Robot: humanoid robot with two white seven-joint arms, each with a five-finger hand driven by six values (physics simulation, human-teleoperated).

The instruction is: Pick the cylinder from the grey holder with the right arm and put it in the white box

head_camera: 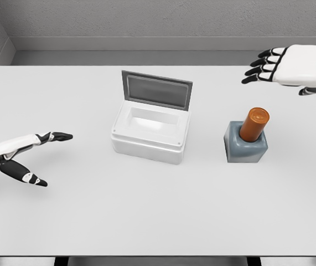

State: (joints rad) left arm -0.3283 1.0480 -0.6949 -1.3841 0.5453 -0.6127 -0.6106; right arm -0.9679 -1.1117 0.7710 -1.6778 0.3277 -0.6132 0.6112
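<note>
An orange cylinder (254,123) stands tilted in the grey holder (245,143) on the right half of the table. The white box (150,131) sits at the centre with its grey lid (156,90) raised at the back; its inside shows nothing. My right hand (282,66) hovers above and behind the holder at the upper right, fingers spread toward the left, holding nothing. My left hand (33,155) hangs low at the left edge, fingers and thumb apart, empty.
The white table (146,216) spans the view, with a grey wall behind its far edge and its front edge near the bottom of the picture.
</note>
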